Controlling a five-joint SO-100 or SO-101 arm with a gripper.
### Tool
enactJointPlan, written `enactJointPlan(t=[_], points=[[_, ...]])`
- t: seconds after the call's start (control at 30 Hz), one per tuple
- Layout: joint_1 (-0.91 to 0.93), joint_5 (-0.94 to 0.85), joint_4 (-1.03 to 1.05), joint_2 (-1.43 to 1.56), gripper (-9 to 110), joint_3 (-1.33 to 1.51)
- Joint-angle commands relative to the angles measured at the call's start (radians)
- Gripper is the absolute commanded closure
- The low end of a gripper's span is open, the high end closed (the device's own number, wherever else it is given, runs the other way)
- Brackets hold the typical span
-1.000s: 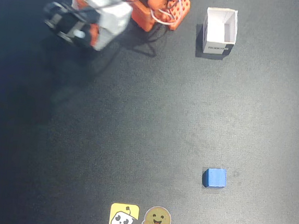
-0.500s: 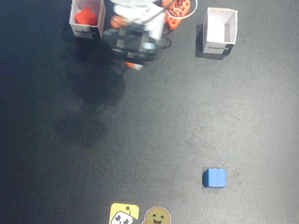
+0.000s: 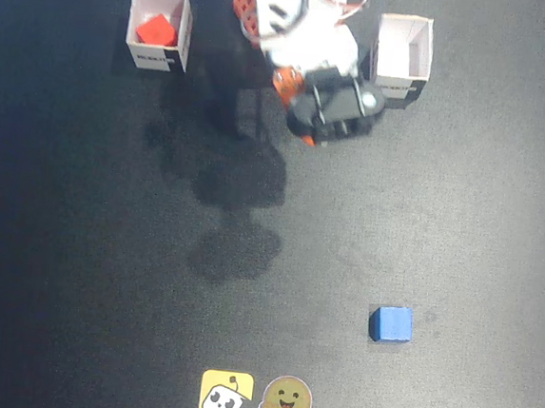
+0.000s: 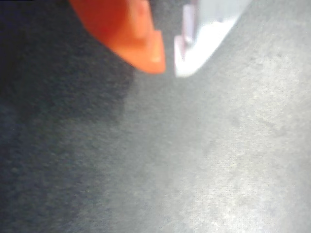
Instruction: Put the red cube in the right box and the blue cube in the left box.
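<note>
The red cube [image 3: 157,30] lies inside the white box [image 3: 162,5] at the top left of the fixed view. The blue cube [image 3: 391,323] sits alone on the dark table at the lower right. My gripper [image 3: 309,138] hangs at the top centre, beside the left wall of the other white box [image 3: 403,55], which looks empty, and far from the blue cube. In the wrist view my gripper [image 4: 167,68] shows an orange finger [image 4: 131,34] and a white finger [image 4: 204,34] with tips nearly touching and nothing between them. No cube shows there.
The arm's body [image 3: 298,20] fills the top centre between the two boxes. Two stickers [image 3: 257,398] lie at the bottom edge of the dark mat [image 3: 106,247]. The arm's shadows fall below it at the middle.
</note>
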Motion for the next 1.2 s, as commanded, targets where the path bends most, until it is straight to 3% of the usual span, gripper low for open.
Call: enactJointPlan(t=[0.0,0.3,0.73,1.17], points=[[-0.017,-0.015,-0.02,-0.138,101,-0.129],[-0.018,-0.026,-0.107,-0.443,101,-0.339],[-0.077,0.267,-0.293,-0.741,99,-0.5],[-0.173,0.368,-0.316,-1.017,94,-0.764]])
